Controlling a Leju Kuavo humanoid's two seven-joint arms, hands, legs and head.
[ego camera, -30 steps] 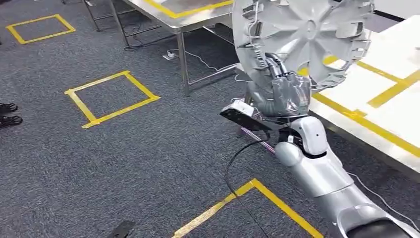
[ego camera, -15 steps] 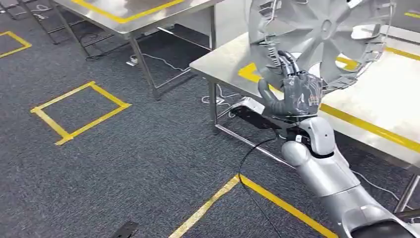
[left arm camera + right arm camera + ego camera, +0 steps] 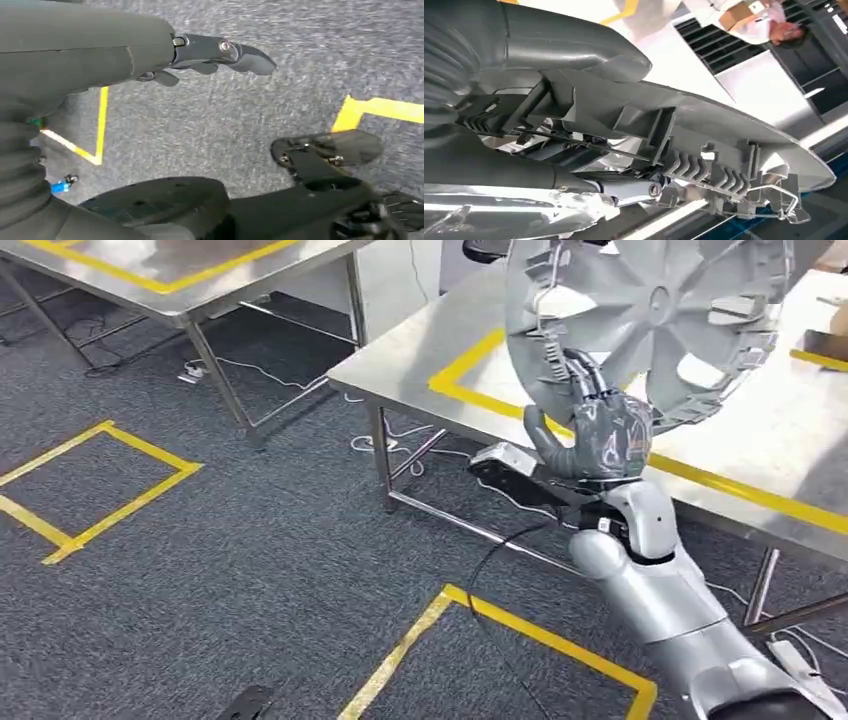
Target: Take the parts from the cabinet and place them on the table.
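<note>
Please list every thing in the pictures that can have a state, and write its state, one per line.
Wheel cover: held upright above the near table, not yet set down.
Right hand: grips the wheel cover's lower rim.
Left hand: holds nothing, fingers apart, above the carpet.
Near table: bare steel at its corner, marked with yellow tape.

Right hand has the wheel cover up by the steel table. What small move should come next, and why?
Probably carry the wheel cover further over the table and lower it flat. The right hand grips its rim, holding it upright above the table's near edge, not resting on the surface.
</note>
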